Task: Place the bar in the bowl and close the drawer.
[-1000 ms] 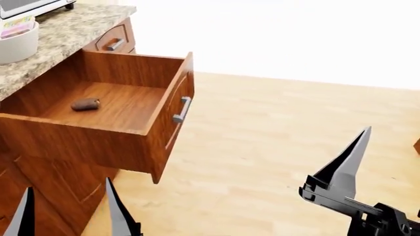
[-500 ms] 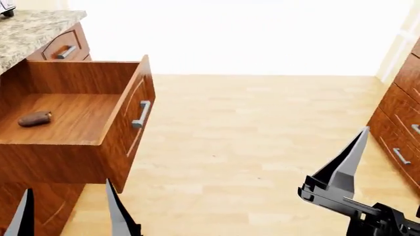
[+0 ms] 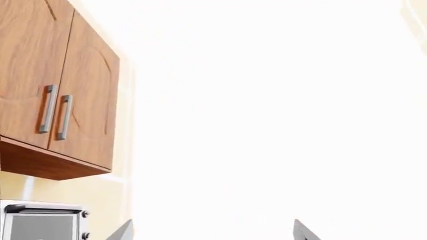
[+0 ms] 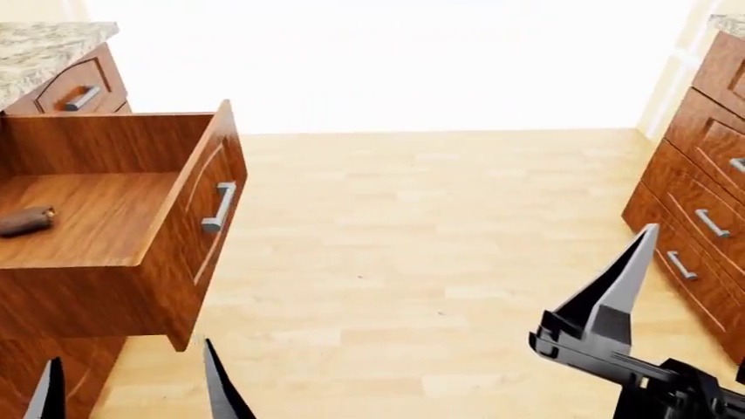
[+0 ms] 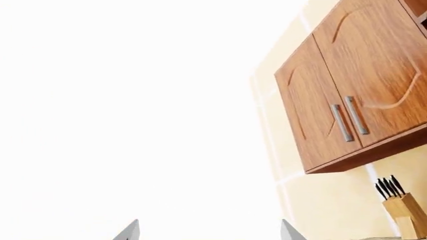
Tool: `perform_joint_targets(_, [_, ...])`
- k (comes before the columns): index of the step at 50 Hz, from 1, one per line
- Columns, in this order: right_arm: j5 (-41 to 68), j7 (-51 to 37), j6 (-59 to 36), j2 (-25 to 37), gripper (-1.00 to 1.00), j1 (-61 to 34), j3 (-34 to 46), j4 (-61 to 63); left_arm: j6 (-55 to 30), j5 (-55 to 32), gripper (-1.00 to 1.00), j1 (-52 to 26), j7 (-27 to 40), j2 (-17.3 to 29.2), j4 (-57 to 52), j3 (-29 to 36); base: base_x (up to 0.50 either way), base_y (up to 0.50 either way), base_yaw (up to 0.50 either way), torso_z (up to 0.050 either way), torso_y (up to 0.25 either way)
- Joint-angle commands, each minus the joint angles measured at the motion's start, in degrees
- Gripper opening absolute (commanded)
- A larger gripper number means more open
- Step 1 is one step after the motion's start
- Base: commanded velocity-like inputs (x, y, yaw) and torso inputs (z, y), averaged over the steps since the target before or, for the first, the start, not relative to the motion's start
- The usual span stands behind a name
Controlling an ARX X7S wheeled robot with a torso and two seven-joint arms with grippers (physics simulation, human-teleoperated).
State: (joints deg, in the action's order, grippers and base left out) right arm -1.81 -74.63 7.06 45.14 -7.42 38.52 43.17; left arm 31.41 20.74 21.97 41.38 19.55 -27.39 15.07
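**Head view: drawer open, bar untouched, nothing yet done**

Head view first, nearest things: the left gripper (image 4: 131,384) pokes up at the lower edge with its jaws spread apart and nothing between them. The right gripper (image 4: 605,305) shows only one tall finger there, but its wrist view has two tips standing wide with empty air between, so I judge it open and empty as well.

Just beyond the left gripper, the drawer (image 4: 187,218) stands pulled well out, its grey handle facing the open floor. The bar (image 4: 23,220) lies on the drawer's wooden bottom, right at the picture's edge, apart from the drawer walls. Neither gripper is near it.

So, by my reckoning, both halves of the task remain: the bar needs lifting out, and the drawer needs shutting. The bowl is not in any view.

Further off, a run of drawers (image 4: 699,201) lines the right side of the bare wood floor (image 4: 431,244). The bench (image 4: 35,48) top shows behind the open drawer. Overhead, the wrist views catch wall cabinets (image 3: 53,85), a toaster oven (image 3: 40,222) and a knife block (image 5: 403,207). Nothing blocks the drawer.
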Motion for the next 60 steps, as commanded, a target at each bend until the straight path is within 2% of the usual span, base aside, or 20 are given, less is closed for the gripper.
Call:
perform_joint_targets(1, [-3.7, 0.63, 2.31, 1.29, 1.0, 0.29, -0.59, 2.21, -4.42, 8.63, 1.0, 3.78, -5.23, -4.33, -16.78, 2.61, 0.0, 0.0, 0.0, 0.0, 0.0])
perform_joint_targets(2, [-4.09, 0.31, 2.71, 1.81, 1.0, 0.82, -0.85, 2.77, -13.01, 0.54, 1.0, -3.43, -13.36, -4.16, -25.38, 0.14, 0.0, 0.0, 0.0, 0.0, 0.0])
perform_joint_targets(3, [-4.37, 0.02, 3.1, 2.23, 1.0, 1.29, -1.07, 3.18, -21.61, -3.25, 1.0, -10.44, -20.21, -6.36, -32.55, -2.18, 0.0, 0.0, 0.0, 0.0, 0.0])
perform_joint_targets(4, [-4.73, -0.31, 3.54, 2.62, 1.0, 1.83, -1.23, 3.48, -30.2, -4.1, 1.0, -14.74, -28.81, -14.96, -32.6, -8.44, 0.0, 0.0, 0.0, 0.0, 0.0])
perform_joint_targets(5, [-5.11, -0.54, 3.82, 2.9, 1.0, 2.27, -1.34, 3.7, -33.34, -4.56, 1.0, -17.96, -36.64, -19.51, -32.61, -10.32, 0.0, 0.0, 0.0, 0.0, 0.0])
perform_joint_targets(8, [-5.65, -1.07, 4.51, 3.46, 1.0, 3.18, -1.64, 3.92, -34.08, -4.04, 1.0, -20.4, -36.99, -19.53, -32.61, -10.69, 0.0, 0.0, 0.0, 0.0, 0.0])
perform_joint_targets(31, [-5.88, -0.3, 4.44, 2.93, 1.0, 4.28, -1.66, 3.56, -36.73, -5.48, 1.0, -22.27, -37.44, -19.53, -32.61, -12.32, 0.06, 0.0, 0.0, 0.0, 0.0])
perform_joint_targets(33, [-5.91, -0.46, 4.31, 3.05, 1.0, 4.46, -1.95, 3.7, -27.22, -9.92, 1.0, -14.41, -35.97, -18.02, -30.77, -16.68, 0.14, 0.0, 0.0, 0.0, 0.0])
perform_joint_targets(35, [-5.82, -0.52, 4.24, 3.1, 1.0, 4.53, -2.16, 3.82, -15.82, -11.93, 1.0, -10.85, -33.09, -16.07, -22.53, -18.41, 0.14, 0.0, 0.0, 0.0, 0.0])
perform_joint_targets(38, [-5.66, -0.51, 4.49, 3.07, 1.0, 4.55, -2.32, 3.6, -10.65, -12.46, 1.0, -9.84, -31.67, -15.03, -18.24, -18.76, 0.14, 0.0, 0.0, 0.0, 0.0])
perform_joint_targets(44, [-5.67, -0.7, 5.4, 3.07, 1.0, 4.87, -2.55, 2.89, -7.79, -12.24, 1.0, -9.37, -30.42, -14.15, -15.72, -18.45, 0.14, 0.0, 0.0, 0.0, 0.0])
perform_joint_targets(60, [-5.86, -0.04, 4.61, 2.25, 1.0, 5.14, -2.61, 3.03, -7.73, -12.1, 1.0, -8.74, -28.7, -12.79, -15.79, -17.7, 0.15, 0.0, 0.0, 0.0, 0.0])
